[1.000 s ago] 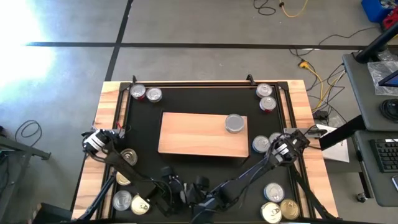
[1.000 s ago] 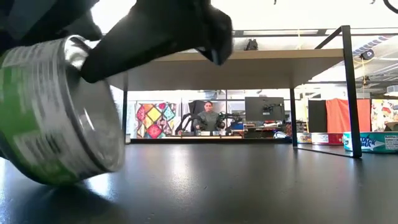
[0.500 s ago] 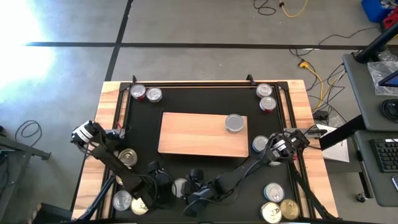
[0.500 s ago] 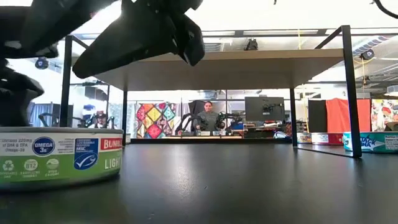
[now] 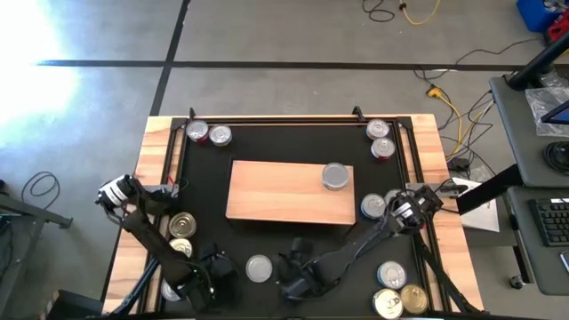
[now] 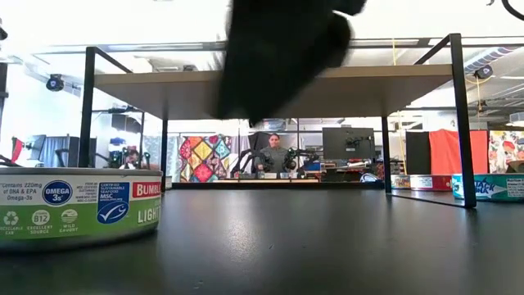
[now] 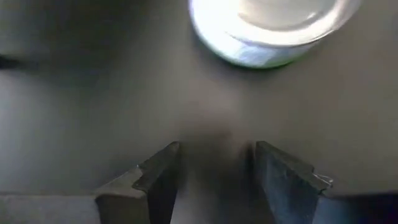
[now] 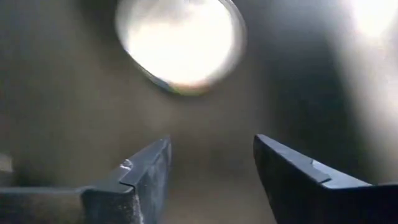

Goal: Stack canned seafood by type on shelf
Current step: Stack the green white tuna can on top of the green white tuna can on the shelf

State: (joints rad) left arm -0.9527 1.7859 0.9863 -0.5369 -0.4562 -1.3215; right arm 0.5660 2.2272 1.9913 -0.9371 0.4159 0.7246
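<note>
A: One tin sits on the shelf in the high view, at its right end. Others lie in clusters at the corners of the black mat, likely sorted loosely by type, though labels can't be read from above. A lone tin stands on the surface at the near edge, between the two arms.

B: Grippers?

A: Left gripper is low near the front-left, right gripper just right of that lone tin. Neither touches it from above. Fingers can't be judged here; the arms cover them.

B: Low view?

A: The green-labelled tin rests flat on the surface, cut off at the left edge. A dark blurred arm hangs over the middle; which arm it is I can't say. The shelf shows as a raised board on thin black legs. A seated person is in the room behind.

B: Wrist views?

A: Left wrist: fingers part-open, nothing between them, the tin ahead and apart. Right wrist: fingers part-open and empty too, a glaring lid ahead, washed out. My read: the tin is set down free, awaiting a fresh grasp.
</note>
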